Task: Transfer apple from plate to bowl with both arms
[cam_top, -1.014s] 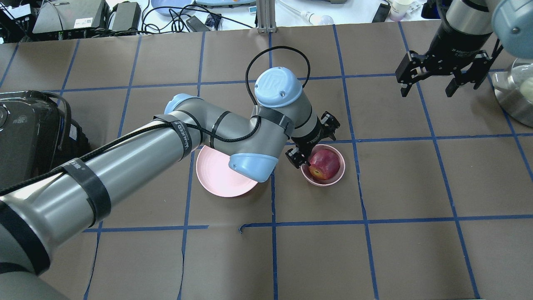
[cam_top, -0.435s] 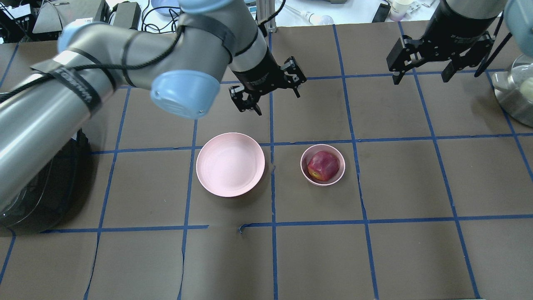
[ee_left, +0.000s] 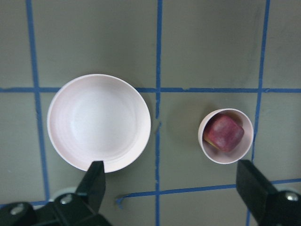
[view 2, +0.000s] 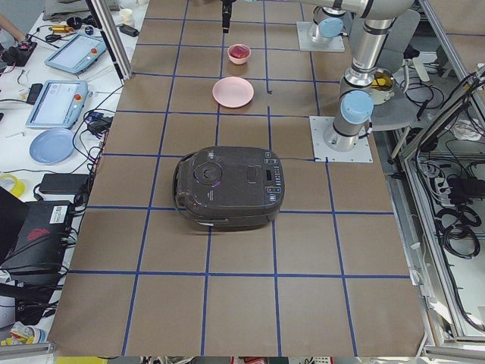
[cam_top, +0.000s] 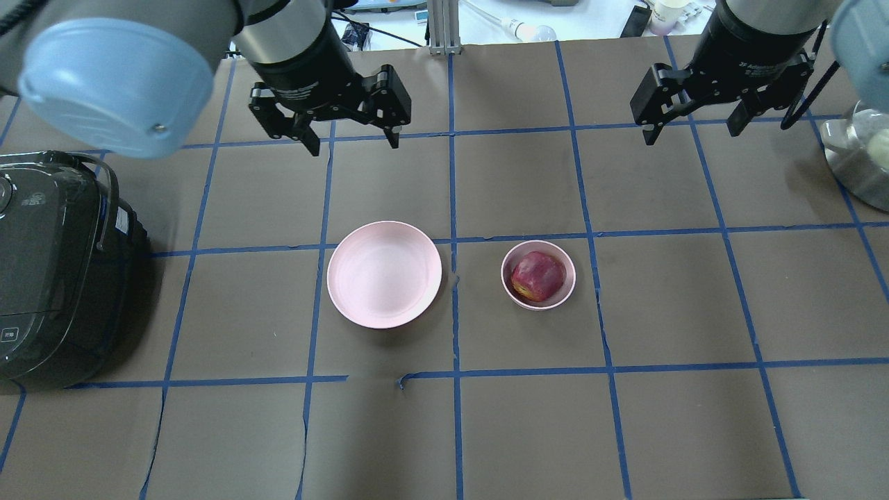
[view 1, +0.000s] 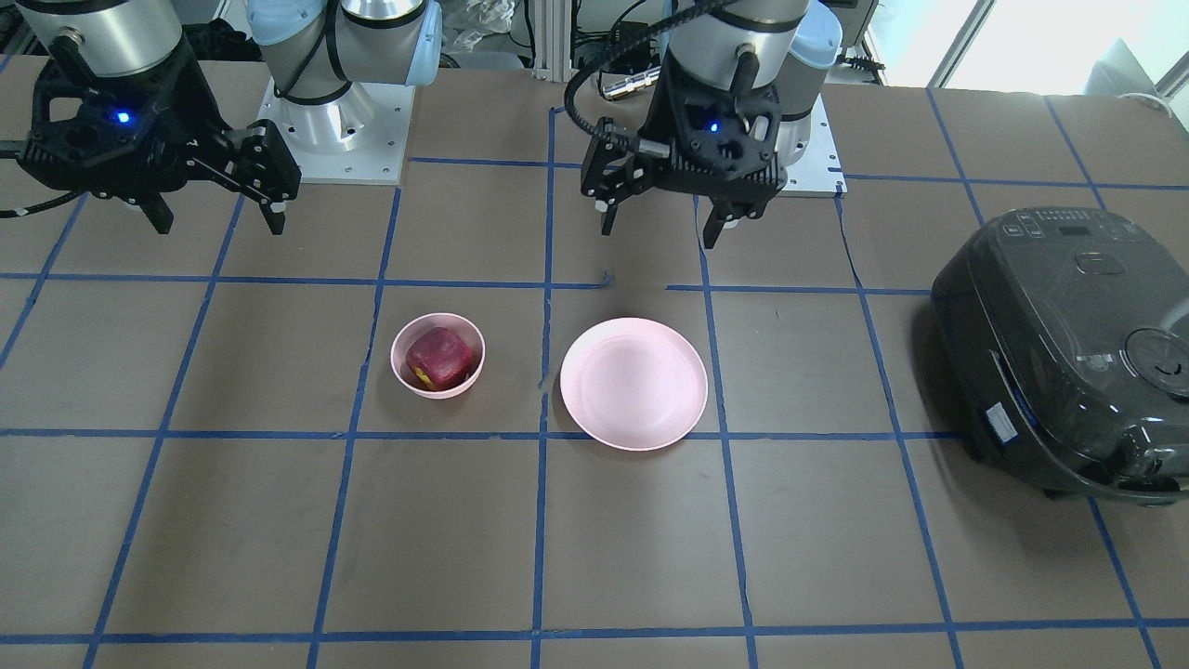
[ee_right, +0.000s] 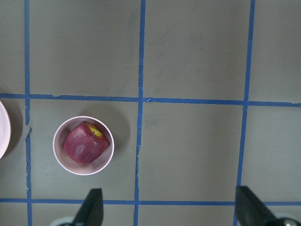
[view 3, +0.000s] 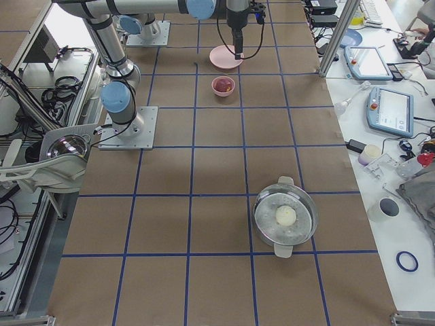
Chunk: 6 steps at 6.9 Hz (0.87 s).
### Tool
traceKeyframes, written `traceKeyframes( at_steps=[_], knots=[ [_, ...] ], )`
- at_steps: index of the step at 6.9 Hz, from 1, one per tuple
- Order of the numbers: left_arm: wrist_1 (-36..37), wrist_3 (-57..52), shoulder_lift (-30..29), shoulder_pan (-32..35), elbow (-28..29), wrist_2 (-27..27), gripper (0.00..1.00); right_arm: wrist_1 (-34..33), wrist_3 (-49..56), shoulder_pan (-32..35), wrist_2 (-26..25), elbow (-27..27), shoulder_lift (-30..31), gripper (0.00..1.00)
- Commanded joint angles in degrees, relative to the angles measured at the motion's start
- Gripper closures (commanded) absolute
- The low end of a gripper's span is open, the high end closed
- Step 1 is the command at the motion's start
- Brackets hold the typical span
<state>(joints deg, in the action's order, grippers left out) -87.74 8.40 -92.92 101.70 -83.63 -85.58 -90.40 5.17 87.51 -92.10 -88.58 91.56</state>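
The dark red apple (cam_top: 537, 276) with a yellow patch lies inside the small pink bowl (cam_top: 563, 255); it also shows in the front view (view 1: 438, 358) and both wrist views (ee_left: 224, 133) (ee_right: 86, 143). The wide pink plate (cam_top: 384, 273) stands bare to the bowl's left, also seen in the front view (view 1: 633, 382). My left gripper (cam_top: 351, 136) is open and empty, high above the table's far side behind the plate. My right gripper (cam_top: 690, 126) is open and empty, high at the far right.
A black rice cooker (cam_top: 48, 271) stands at the table's left edge. A steel pot with a glass lid (cam_top: 861, 156) stands at the right edge. Blue tape lines grid the brown table. Clutter and cables lie beyond the far edge.
My left gripper rose off the bowl, leaving the apple in it, and swung back and left, uncovering the plate. The right gripper drifted slightly up and left.
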Motion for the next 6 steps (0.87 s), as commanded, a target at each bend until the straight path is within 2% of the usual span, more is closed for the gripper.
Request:
traceKeyframes(
  at_steps=[1, 4, 6],
  knots=[
    [-2.09, -10.37, 3.00, -2.37, -0.39, -5.63, 0.00, 0.04, 0.01, 0.03, -0.18, -0.28, 0.19, 0.00],
    [-1.56, -11.12, 3.18, -3.96, -1.00, -5.83, 0.00, 0.22, 0.19, 0.12, 1.74, -0.10, 0.37, 0.00],
    [-1.73, -11.38, 3.18, -8.51, -1.18, -4.69, 0.00, 0.22, 0.28, 0.20, 1.75, -0.10, 0.37, 0.00]
  ],
)
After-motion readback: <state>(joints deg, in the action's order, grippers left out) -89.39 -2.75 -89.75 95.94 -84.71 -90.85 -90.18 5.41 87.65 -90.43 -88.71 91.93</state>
